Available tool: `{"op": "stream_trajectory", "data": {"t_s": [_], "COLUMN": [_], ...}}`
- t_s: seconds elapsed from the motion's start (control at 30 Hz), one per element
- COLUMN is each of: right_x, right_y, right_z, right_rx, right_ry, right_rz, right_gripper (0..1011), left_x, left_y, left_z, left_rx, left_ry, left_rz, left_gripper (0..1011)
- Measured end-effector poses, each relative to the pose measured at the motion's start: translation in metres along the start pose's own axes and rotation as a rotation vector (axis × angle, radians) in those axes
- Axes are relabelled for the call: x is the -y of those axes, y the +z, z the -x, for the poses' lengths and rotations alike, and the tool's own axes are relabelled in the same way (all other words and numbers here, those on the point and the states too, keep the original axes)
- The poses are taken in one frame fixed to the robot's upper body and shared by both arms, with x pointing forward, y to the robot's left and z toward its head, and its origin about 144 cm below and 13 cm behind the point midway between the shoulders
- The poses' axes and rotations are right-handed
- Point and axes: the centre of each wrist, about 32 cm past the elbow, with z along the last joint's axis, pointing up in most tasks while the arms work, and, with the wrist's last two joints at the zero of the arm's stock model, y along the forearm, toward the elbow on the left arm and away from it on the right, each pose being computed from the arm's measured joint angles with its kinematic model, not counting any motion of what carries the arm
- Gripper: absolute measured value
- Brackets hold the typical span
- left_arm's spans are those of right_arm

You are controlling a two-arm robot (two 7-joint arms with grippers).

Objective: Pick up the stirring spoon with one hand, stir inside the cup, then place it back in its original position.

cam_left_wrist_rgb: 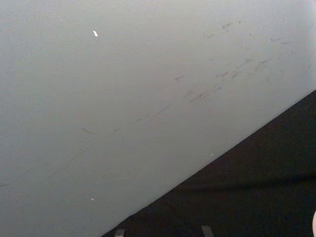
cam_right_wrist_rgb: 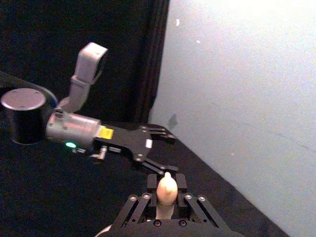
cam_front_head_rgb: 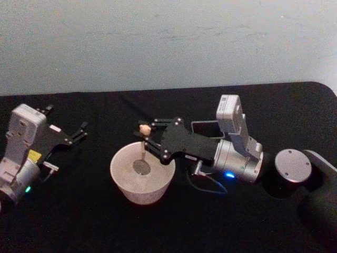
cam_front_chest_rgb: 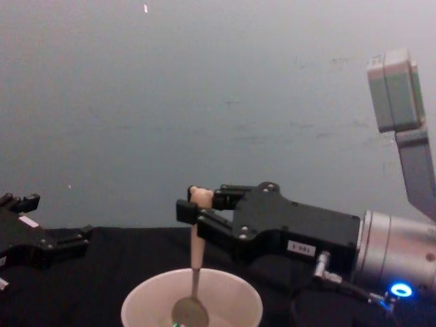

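The cream-white cup (cam_front_head_rgb: 141, 192) stands on the black table at centre. The stirring spoon (cam_front_head_rgb: 142, 149) stands nearly upright in it, its metal bowl (cam_front_chest_rgb: 189, 313) down inside the cup (cam_front_chest_rgb: 235, 294). Its beige handle (cam_front_chest_rgb: 196, 246) rises to the bear-head knob (cam_right_wrist_rgb: 166, 188). My right gripper (cam_front_head_rgb: 149, 137) reaches over the cup from the right and is shut on the handle just under the knob, seen side-on in the chest view (cam_front_chest_rgb: 195, 207). The dark grey square holder (cam_front_head_rgb: 206, 128) sits behind the right gripper, partly hidden by it. My left gripper (cam_front_head_rgb: 80, 132) rests open at the table's left.
A pale wall runs along the table's far edge. The right arm's wrist and elbow joint (cam_front_head_rgb: 293, 164) fill the table's right side. Bare black cloth lies between the left gripper and the cup, and in front of the cup.
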Motion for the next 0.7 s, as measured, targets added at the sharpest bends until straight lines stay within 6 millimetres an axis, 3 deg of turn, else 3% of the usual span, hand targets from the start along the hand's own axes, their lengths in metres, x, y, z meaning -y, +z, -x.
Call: {"op": "stream_trajectory", "data": {"t_s": [0.3, 0.7], "right_x": [0.008, 0.025], "right_y": [0.001, 0.004], "right_z": [-0.007, -0.002], "right_rx": [0.012, 0.007], "right_ry": [-0.036, -0.043], "right_rz": [0.009, 0.02], "right_gripper": [214, 214], "left_x": [0.0, 0.0], "left_y": [0.0, 0.0], "left_z": [0.0, 0.0], "left_rx": [0.0, 0.0], "left_ry": [0.0, 0.0], "left_rz": [0.0, 0.0], "left_gripper": [1001, 1001]}}
